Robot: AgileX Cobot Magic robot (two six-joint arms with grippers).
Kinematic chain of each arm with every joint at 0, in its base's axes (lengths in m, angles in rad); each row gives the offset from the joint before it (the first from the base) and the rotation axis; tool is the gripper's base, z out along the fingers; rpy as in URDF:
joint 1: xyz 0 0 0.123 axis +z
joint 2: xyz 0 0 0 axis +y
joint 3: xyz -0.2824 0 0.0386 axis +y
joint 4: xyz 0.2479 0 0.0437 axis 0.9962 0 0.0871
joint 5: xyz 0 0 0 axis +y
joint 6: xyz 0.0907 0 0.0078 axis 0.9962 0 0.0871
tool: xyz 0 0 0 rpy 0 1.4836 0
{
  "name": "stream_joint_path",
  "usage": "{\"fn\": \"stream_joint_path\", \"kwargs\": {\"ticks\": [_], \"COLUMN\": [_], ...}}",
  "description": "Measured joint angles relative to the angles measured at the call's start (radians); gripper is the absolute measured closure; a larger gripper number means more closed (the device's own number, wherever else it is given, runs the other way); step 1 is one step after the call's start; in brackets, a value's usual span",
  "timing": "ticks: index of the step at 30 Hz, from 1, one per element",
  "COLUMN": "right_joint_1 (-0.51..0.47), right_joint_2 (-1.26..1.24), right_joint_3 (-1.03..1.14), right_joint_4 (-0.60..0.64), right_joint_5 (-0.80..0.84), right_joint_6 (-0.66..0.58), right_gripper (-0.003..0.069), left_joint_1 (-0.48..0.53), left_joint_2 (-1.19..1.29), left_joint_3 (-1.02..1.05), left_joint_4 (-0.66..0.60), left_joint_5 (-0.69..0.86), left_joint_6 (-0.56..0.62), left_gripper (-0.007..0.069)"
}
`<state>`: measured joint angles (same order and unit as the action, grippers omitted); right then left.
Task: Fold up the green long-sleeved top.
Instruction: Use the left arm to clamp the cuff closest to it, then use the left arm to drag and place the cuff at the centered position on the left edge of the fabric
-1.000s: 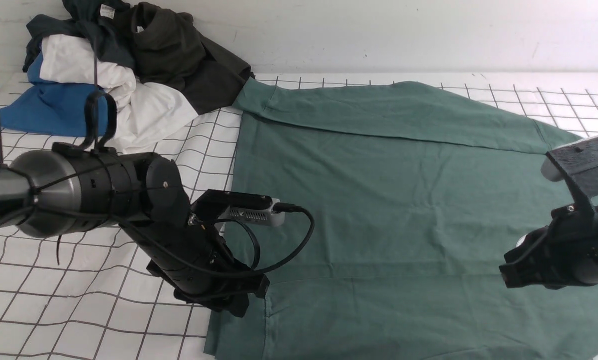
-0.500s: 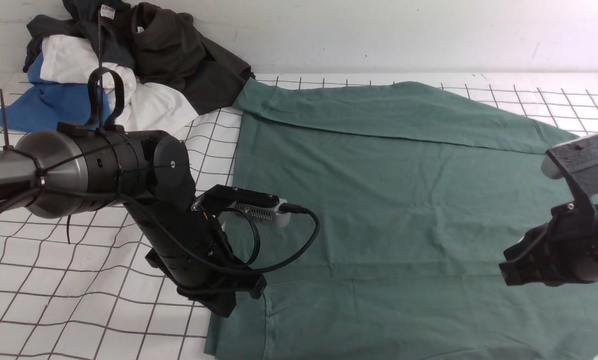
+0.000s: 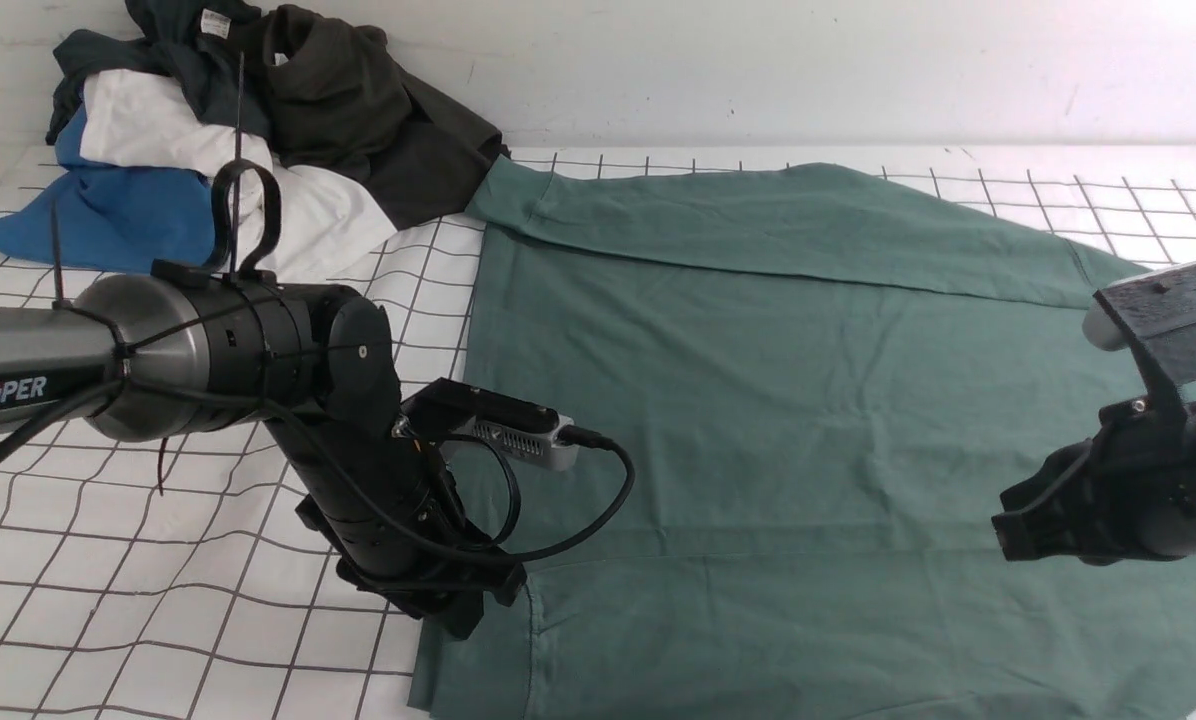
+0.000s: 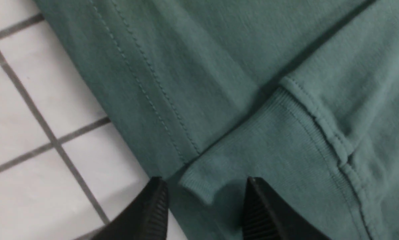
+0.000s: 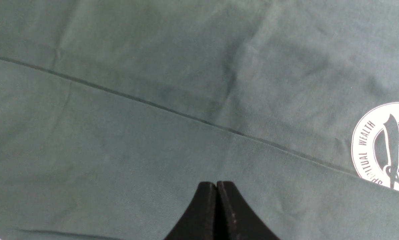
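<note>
The green long-sleeved top (image 3: 778, 400) lies spread flat over the gridded table, with both sleeves folded across its body. My left gripper (image 3: 458, 620) points down at the top's left edge near the front. In the left wrist view the left gripper (image 4: 204, 186) is open, and the corner of a ribbed cuff (image 4: 253, 146) lies between its fingertips (image 4: 156, 206), not pinched. My right gripper (image 3: 1003, 535) hovers over the top's right side. It (image 5: 216, 183) is shut on nothing, above a sleeve edge near the white chest logo (image 5: 386, 146).
A heap of other clothes (image 3: 258, 130) sits at the back left against the wall: blue, white, dark teal and dark olive-brown pieces. The white gridded cover (image 3: 158, 600) shows bare to the left of the top and at the back right.
My left arm has slid to the right, its gripper staying at the top's left edge. The right gripper has barely shifted. The top lies as before.
</note>
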<state>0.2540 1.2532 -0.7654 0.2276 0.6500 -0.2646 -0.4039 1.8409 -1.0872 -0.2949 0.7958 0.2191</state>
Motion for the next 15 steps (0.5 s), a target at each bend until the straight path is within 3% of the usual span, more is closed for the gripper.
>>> {"fn": "stream_joint_path", "kwargs": {"ticks": [2, 5, 12, 15], "right_joint_1": [0.000, 0.000, 0.000, 0.000], "right_joint_2": [0.000, 0.000, 0.000, 0.000], "right_joint_3": [0.000, 0.000, 0.000, 0.000], "right_joint_4": [0.002, 0.003, 0.005, 0.005], "right_joint_5": [0.000, 0.000, -0.001, -0.004], "right_joint_6": [0.000, 0.000, 0.000, 0.000], "right_gripper": [0.0669, 0.0669, 0.0669, 0.0669], "left_joint_1": [0.000, 0.000, 0.000, 0.000], "left_joint_2": [-0.006, -0.029, -0.137, -0.179], "left_joint_3": [-0.001, -0.001, -0.027, -0.129], "left_joint_4": [0.000, -0.005, -0.018, -0.002], "left_joint_5": [-0.008, -0.008, -0.004, -0.015], "left_joint_6": [0.006, 0.025, 0.064, 0.123], "left_gripper": [0.0505, 0.0600, 0.0622, 0.0622]}}
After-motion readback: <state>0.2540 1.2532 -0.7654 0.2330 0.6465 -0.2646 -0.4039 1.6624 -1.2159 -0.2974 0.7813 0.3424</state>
